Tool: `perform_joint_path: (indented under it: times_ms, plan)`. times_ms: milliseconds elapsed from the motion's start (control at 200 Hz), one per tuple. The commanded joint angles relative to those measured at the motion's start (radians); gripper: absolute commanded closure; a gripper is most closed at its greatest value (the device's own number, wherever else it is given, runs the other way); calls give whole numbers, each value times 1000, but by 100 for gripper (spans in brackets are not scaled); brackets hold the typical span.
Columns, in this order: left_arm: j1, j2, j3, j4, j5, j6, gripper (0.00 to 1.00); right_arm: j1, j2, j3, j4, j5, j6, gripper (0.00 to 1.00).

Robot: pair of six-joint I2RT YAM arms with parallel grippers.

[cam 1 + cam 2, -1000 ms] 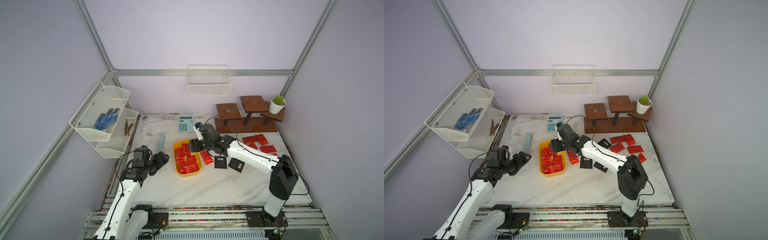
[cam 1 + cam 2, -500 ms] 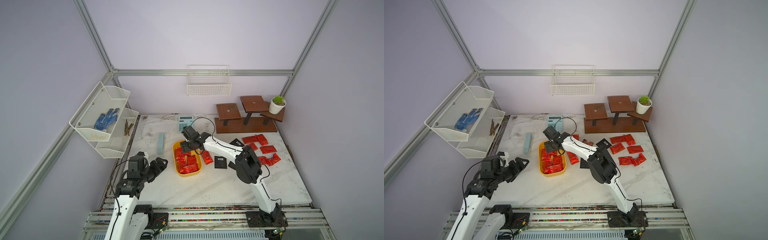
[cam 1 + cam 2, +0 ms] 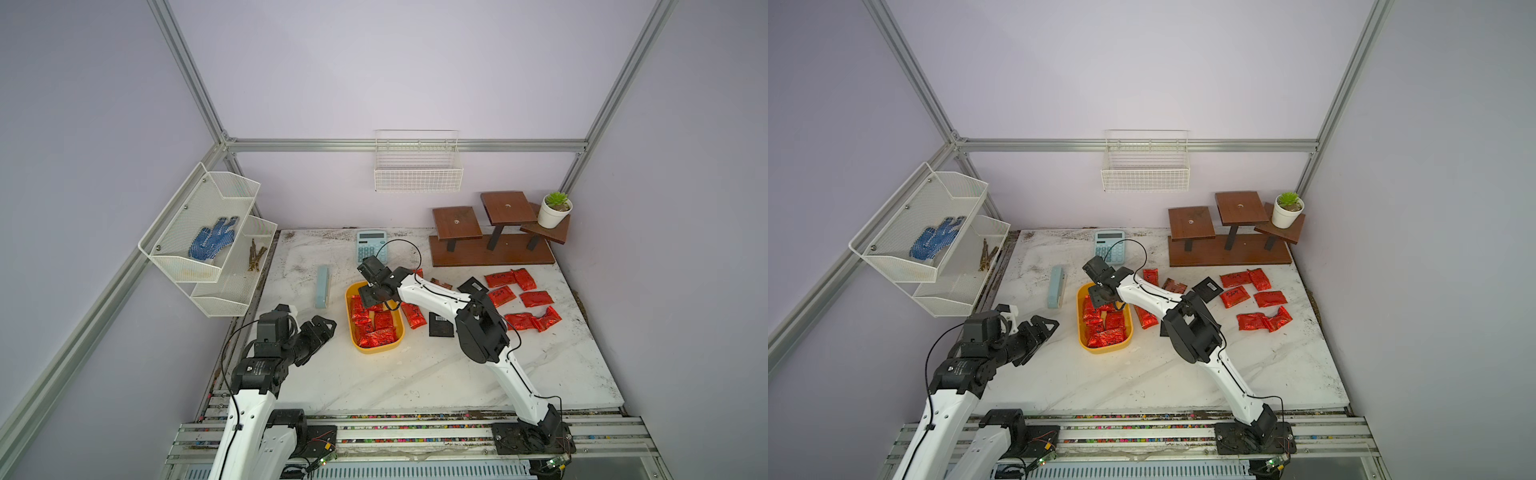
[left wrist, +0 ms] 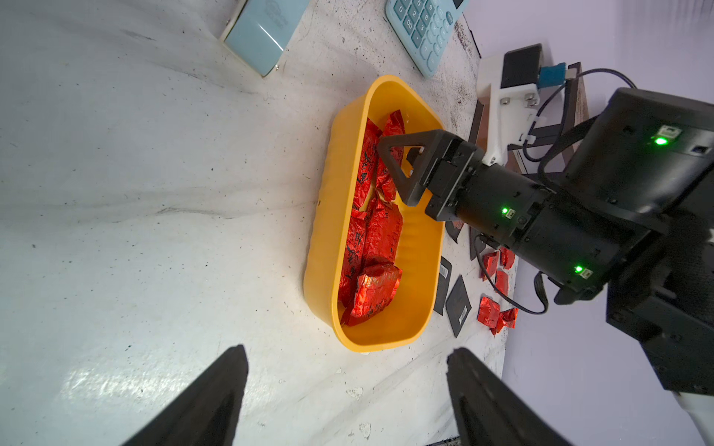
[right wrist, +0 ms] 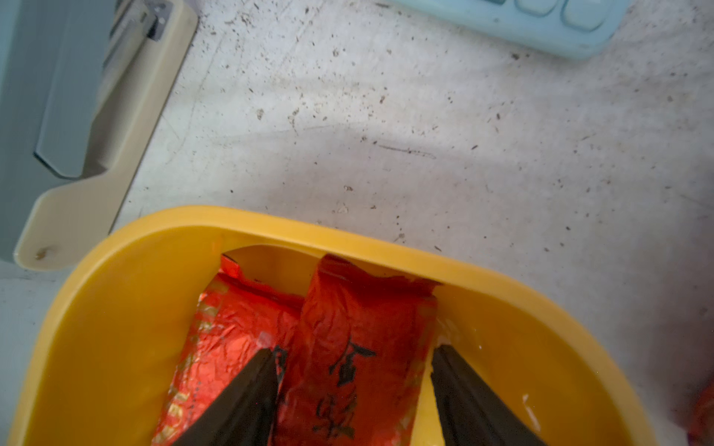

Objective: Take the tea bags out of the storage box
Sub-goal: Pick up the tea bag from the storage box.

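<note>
Right wrist view: we see our right gripper [image 5: 353,349] spread astride a red tea bag [image 5: 367,309] in the yellow box [image 5: 116,309]; left wrist view: our left gripper [image 4: 347,348] wide, empty.

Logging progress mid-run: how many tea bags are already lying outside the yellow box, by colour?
Red foil tea bags: 8
Black tea bags: 3, one seen only from the left wrist
Reddish-brown tea bag: 1
Total: 12
</note>
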Motion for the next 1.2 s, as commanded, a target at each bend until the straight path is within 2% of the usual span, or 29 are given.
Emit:
perform_joint_path:
  times_ms: [0,45,65,175,340,595,835,1015,1195]
  plan:
    - [6,-11,-4,9,21,7,16,1,24,21,-10,-7,21,32]
    - [6,-14,-4,7,23,7,16,1,29,21,-8,-11,26,32]
    - [7,-15,-4,6,23,6,16,1,31,21,-9,-13,27,38]
    - [7,-20,-3,2,26,7,16,1,38,20,-9,-18,41,49]
    - [6,-21,-1,4,30,6,16,2,9,18,-17,-16,54,58]
    - [6,-12,12,23,58,8,16,2,-104,-20,-2,-21,55,65]
    - [7,-15,31,20,67,8,16,2,-261,-127,37,-6,53,69]
    - [5,-6,46,19,79,7,17,3,-396,-230,40,67,55,74]
    - [4,4,57,28,77,7,16,-3,-570,-408,43,167,54,74]
